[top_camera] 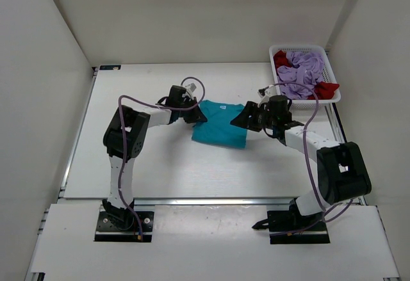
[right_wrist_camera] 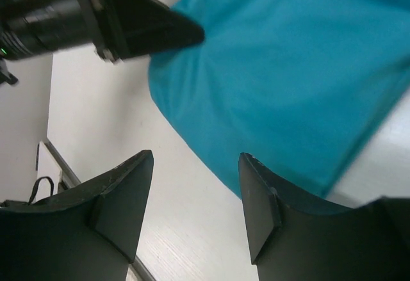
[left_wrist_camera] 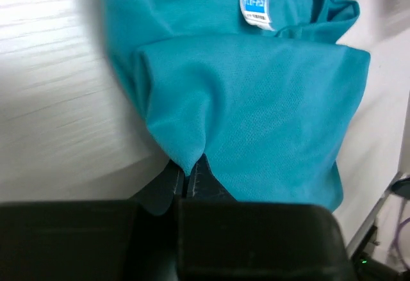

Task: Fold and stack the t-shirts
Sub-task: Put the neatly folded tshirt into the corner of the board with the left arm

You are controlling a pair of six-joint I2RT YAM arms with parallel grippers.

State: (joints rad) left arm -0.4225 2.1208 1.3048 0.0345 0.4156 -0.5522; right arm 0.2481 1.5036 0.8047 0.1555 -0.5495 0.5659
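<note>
A teal t-shirt (top_camera: 221, 124) lies partly folded on the white table, its collar label (left_wrist_camera: 255, 8) up. My left gripper (top_camera: 194, 114) is at the shirt's left edge and is shut on a pinch of the teal fabric (left_wrist_camera: 186, 163). My right gripper (top_camera: 246, 118) hovers at the shirt's right edge, open and empty, with its fingers (right_wrist_camera: 131, 188) spread over the table and the shirt's edge (right_wrist_camera: 282, 102). The left gripper's black tip (right_wrist_camera: 160, 28) shows in the right wrist view.
A white basket (top_camera: 333, 81) at the back right holds purple clothes (top_camera: 302, 73) and red clothes (top_camera: 327, 89). White walls enclose the table. A metal rail (top_camera: 211, 199) runs along the near edge.
</note>
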